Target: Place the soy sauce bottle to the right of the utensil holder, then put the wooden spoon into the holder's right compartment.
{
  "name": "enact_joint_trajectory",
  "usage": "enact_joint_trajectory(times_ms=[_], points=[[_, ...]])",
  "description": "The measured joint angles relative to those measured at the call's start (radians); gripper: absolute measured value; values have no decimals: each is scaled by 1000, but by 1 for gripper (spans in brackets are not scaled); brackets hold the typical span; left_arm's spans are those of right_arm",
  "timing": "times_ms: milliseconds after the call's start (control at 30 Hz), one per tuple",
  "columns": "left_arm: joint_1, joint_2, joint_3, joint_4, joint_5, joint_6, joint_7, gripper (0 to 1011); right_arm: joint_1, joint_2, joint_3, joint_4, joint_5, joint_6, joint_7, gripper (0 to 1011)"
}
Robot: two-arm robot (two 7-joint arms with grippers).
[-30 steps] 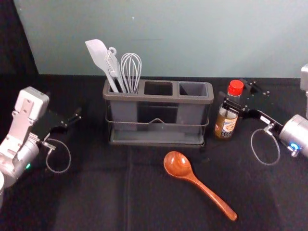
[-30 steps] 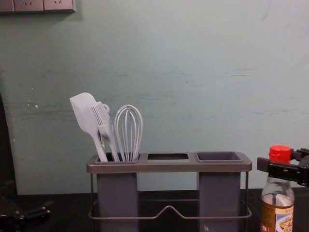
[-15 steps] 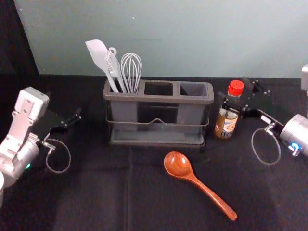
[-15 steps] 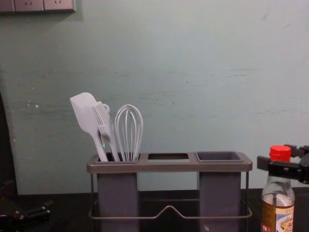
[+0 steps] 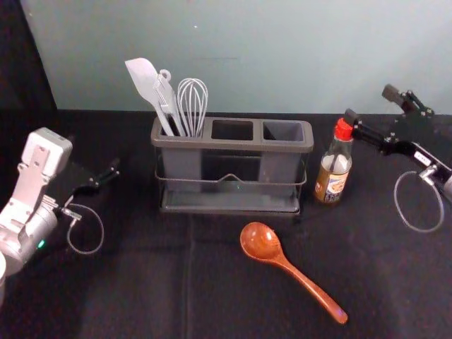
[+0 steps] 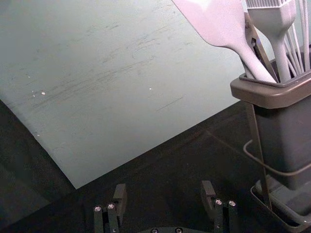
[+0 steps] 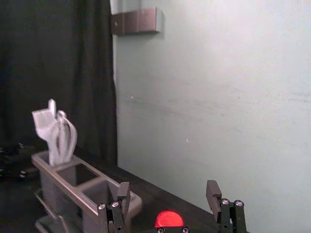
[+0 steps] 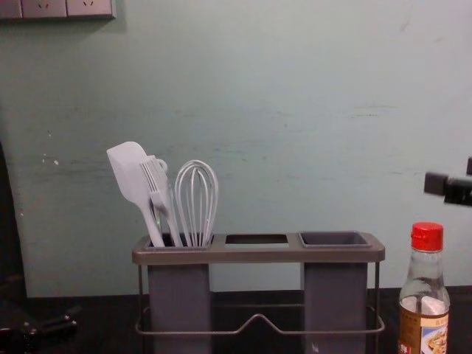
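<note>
Lifting clear without a nudge

Your right gripper point(image 5: 371, 104) is raised beside and above the red-capped soy sauce bottle point(image 5: 332, 175), its fingers spread wide and holding nothing. The bottle stands upright on the dark cloth point(image 5: 141, 282), just right of the utensil holder point(image 5: 233, 144), apart from it. The placing looks done, so the step in hand is probably getting away cleanly. Keep the fingers wide and rise above the cap before you swing sideways — a low sweep could tip the bottle. The wooden spoon point(image 5: 262, 241) lies in front of the holder, bowl toward it, handle slanting nearer you and rightward. For that pick, come down from above the handle — then aim for the right compartment point(image 5: 284, 131). Your left gripper point(image 6: 164, 190) is idle left of the holder, fingers apart.
</note>
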Motion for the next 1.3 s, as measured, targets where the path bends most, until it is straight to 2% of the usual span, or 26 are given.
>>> enact_joint_trajectory(times_ms=[100,367,467,567,667,700,800,867,900,933,967,1000,1100,1133,1233,1300], points=[[0,0,0,0,0,0,0,1005,-25,27,10,-63,36,28,26,1002],[0,0,0,0,0,0,0,1005,-60,74,3,-159,108,57,94,1002],[0,0,0,0,0,0,0,1005,-73,100,-23,-205,117,68,122,1002],[0,0,0,0,0,0,0,1005,-77,111,-44,-231,123,88,132,1002],[0,0,0,0,0,0,0,1005,-77,124,-82,-270,114,136,123,1002],[0,0,0,0,0,0,0,1005,-72,130,-108,-292,101,173,108,1000],[0,0,0,0,0,0,0,1005,-59,137,-148,-319,78,235,79,1002],[0,0,0,0,0,0,0,1005,-27,139,-209,-343,51,344,42,1002],[0,0,0,0,0,0,0,1005,-27,139,-209,-343,51,344,42,1002],[0,0,0,0,0,0,0,1005,-6,139,-242,-349,40,414,25,1002],[0,0,0,0,0,0,0,1005,7,137,-259,-350,35,452,17,1002],[0,0,0,0,0,0,0,1005,38,131,-295,-347,31,527,7,1002],[0,0,0,0,0,0,0,1005,81,115,-340,-326,28,628,-2,1002],[0,0,0,0,0,0,0,1005,107,103,-367,-307,28,683,-7,1002],[0,0,0,0,0,0,0,1005,157,74,-414,-260,21,774,-21,1002],[0,0,0,0,0,0,0,1005,176,64,-434,-239,13,803,-30,1002]])
